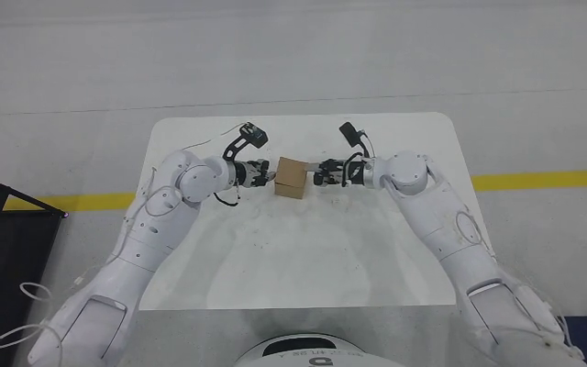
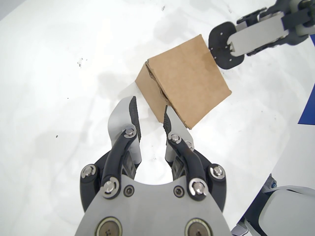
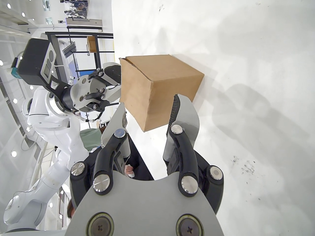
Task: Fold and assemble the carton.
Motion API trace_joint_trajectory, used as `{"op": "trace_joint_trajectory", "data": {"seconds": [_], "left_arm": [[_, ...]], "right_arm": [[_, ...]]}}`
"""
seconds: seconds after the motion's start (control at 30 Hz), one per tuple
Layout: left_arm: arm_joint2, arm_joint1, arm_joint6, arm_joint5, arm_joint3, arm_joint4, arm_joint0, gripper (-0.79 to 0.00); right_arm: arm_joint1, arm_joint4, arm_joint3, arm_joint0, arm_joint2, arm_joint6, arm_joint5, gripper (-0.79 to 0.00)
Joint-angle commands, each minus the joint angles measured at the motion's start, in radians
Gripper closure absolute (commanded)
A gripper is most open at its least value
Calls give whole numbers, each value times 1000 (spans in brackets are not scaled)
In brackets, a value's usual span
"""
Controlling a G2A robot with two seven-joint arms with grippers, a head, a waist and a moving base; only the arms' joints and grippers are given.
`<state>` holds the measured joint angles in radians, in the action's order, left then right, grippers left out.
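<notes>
A closed brown carton (image 1: 292,177) stands on the white table (image 1: 303,266), between my two grippers. My left gripper (image 1: 268,172) is at one side of it. In the left wrist view this gripper (image 2: 149,105) is open, and one fingertip (image 2: 166,114) lies against the carton's (image 2: 187,84) near lower edge, beside a slightly gaping seam. My right gripper (image 1: 317,174) is at the opposite side. It (image 3: 149,105) is open, with the near corner of the carton (image 3: 157,84) between its fingers. From the left wrist its pad (image 2: 225,50) touches the carton's far corner.
The table's far edge runs a short way behind the carton. A black rack (image 1: 18,229) stands on the floor at the left, off the table. The tabletop in front of the carton is bare, with faint scuffs.
</notes>
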<state>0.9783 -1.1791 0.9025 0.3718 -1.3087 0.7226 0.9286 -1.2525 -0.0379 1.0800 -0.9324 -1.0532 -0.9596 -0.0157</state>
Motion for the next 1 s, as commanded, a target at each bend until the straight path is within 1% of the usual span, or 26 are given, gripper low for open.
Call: {"op": "trace_joint_trajectory", "data": {"seconds": [0.0,0.07,0.13,0.2,0.23,0.27,0.3,0.37,0.47,0.57,0.63,0.67,0.7,0.73,0.8,0.83,0.87,0.93,0.97], "left_arm": [[-4,-1,2,-2,-5,-4,-2,-256],[-4,-1,8,-1,-9,-17,-3,-252],[-1,-1,18,0,-16,-35,-3,-249],[4,1,34,-2,-25,-56,0,-252],[7,2,43,-2,-32,-63,2,-259],[12,4,50,0,-37,-73,7,-265],[19,6,58,1,-42,-85,11,-268],[44,13,64,0,-50,-101,22,-283],[112,30,53,-3,-60,-109,40,-296],[200,48,20,-5,-75,-140,64,-311],[261,59,0,-7,-86,-177,79,-323],[288,63,-10,-9,-90,-201,86,-357],[313,66,-20,-9,-93,-228,94,-486],[335,70,-26,-8,-95,-251,100,-570],[372,74,-36,-7,-89,-313,113,-600],[386,76,-38,-7,-83,-343,117,-665],[397,78,-39,-6,-75,-364,120,-785],[413,77,-45,-20,-43,-444,122,-785],[414,77,-43,-23,-39,-454,121,-785]], "right_arm": [[5,1,17,-11,-13,3,4,-388],[13,12,50,-27,-31,11,11,-388],[23,23,101,-53,-61,26,38,-385],[36,27,172,-88,-101,29,72,-345],[43,36,213,-109,-121,33,86,-249],[49,45,252,-129,-140,40,105,-102],[54,51,293,-149,-156,45,131,0],[61,60,367,-179,-177,52,187,0],[63,65,443,-187,-172,62,257,0],[53,69,460,-144,-122,71,312,0],[42,73,427,-85,-68,65,349,0],[34,75,398,-49,-37,65,370,0],[25,71,363,-12,-5,64,385,0],[15,67,326,23,27,65,396,0],[-5,76,250,87,93,70,432,0],[-15,75,218,113,122,71,443,0],[-24,71,187,136,146,73,452,0],[-42,64,131,174,188,75,462,0],[-49,64,106,191,206,75,467,0]]}}
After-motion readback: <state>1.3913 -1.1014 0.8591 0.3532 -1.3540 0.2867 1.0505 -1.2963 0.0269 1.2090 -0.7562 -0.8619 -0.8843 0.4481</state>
